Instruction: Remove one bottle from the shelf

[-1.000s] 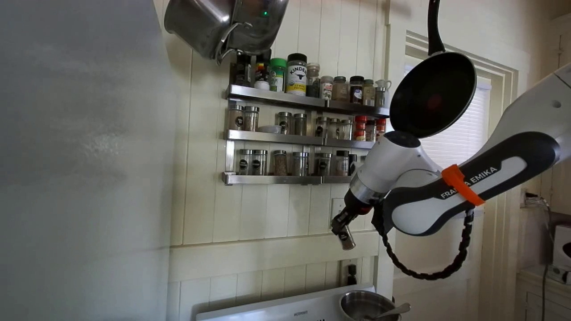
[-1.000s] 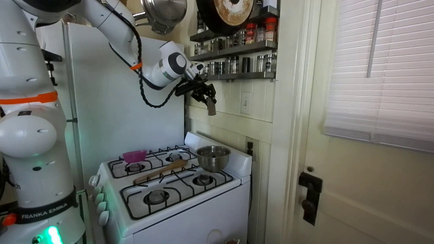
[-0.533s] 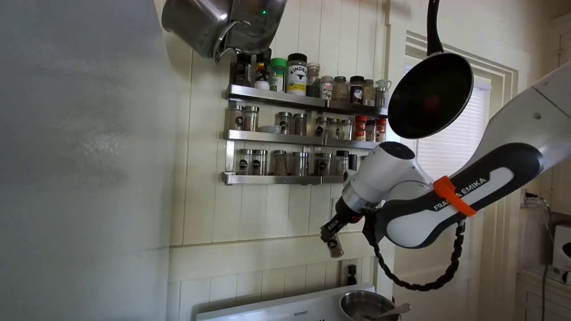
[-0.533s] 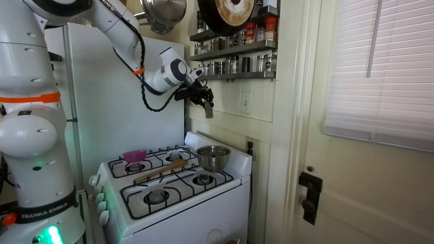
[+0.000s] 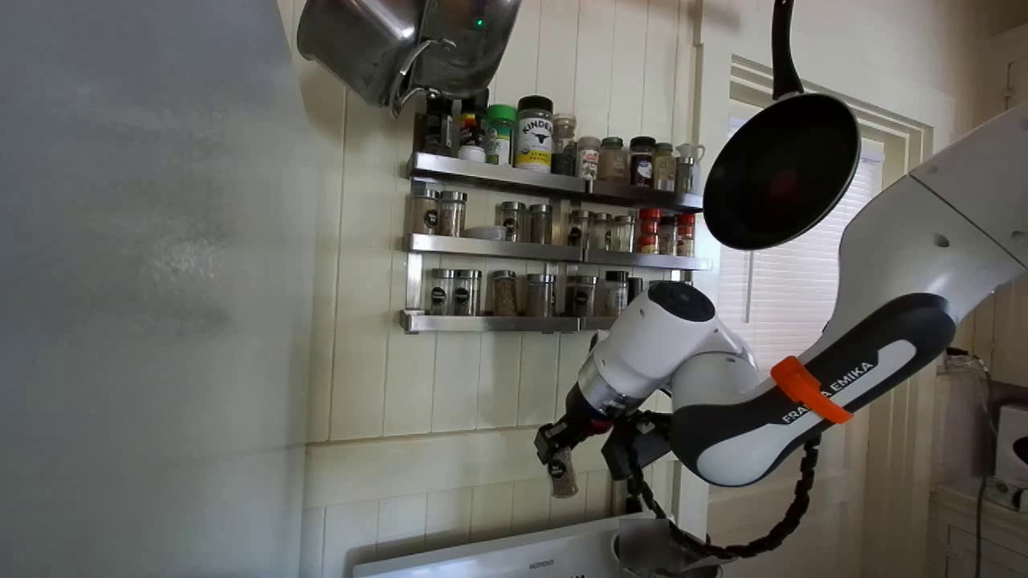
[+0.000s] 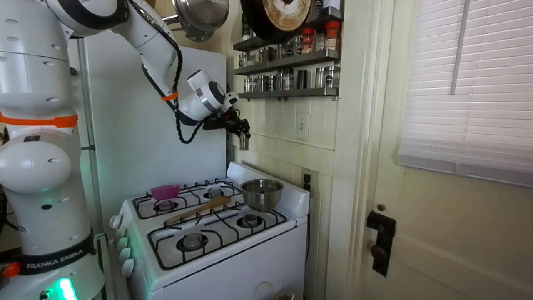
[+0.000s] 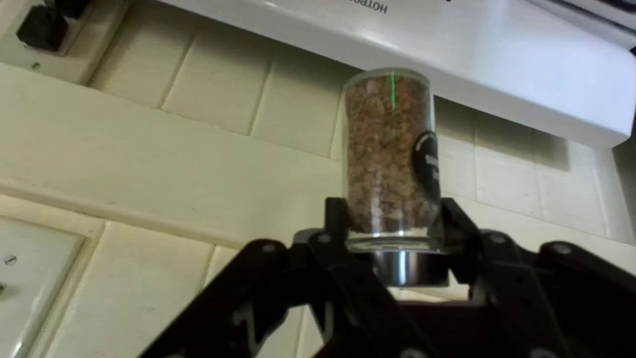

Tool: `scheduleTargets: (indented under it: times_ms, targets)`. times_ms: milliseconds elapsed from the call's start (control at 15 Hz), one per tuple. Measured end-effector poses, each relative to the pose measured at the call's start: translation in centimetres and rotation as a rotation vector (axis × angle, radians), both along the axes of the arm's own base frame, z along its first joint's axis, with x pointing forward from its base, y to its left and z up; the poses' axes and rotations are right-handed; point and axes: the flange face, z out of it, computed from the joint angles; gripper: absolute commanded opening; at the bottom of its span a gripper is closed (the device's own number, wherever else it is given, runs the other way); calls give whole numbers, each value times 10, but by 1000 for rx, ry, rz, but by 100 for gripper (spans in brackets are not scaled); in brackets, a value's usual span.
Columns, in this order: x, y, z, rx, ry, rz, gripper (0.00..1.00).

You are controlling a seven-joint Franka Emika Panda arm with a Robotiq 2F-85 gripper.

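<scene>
A small glass spice bottle with brown grains, a black label and a metal lid shows in both exterior views (image 5: 564, 478) (image 6: 244, 143) and large in the wrist view (image 7: 387, 154). My gripper (image 7: 392, 219) is shut on the bottle near its lid end. In both exterior views my gripper (image 5: 554, 448) (image 6: 244, 131) holds the bottle in the air, lid end up and slightly tilted, below the shelf and above the back of the stove. The metal wall shelf (image 5: 490, 323) (image 6: 300, 93) has three tiers holding several other bottles.
The white stove (image 6: 233, 258) stands below, with a steel bowl (image 6: 262, 198), a wooden spoon (image 6: 200, 211) and a pink bowl (image 6: 165, 192) on top. A black pan (image 5: 779, 172) and steel pots (image 5: 361, 48) hang near the shelf. A fridge (image 6: 154, 112) stands beside the stove.
The arm has moved down and away from the shelf, leftward in both exterior views, carrying the bottle lower. The bottle hangs more upright. The grip stays shut on it.
</scene>
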Motion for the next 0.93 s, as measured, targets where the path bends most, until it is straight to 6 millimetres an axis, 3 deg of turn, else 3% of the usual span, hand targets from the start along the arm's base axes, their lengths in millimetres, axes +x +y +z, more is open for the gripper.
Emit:
scheduleTargets:
  times_ms: [267, 333, 533, 733, 800, 933]
  targets:
    - [-11, 18, -19, 42, 33, -140, 24]
    - [-13, 25, -29, 52, 53, -145, 49]
    - [-8, 41, -53, 66, 98, -104, 49]
    - [-1, 42, -57, 71, 103, -99, 49]
    - [0, 42, -56, 71, 102, -98, 24]
    - [0, 41, -56, 73, 101, -103, 24]
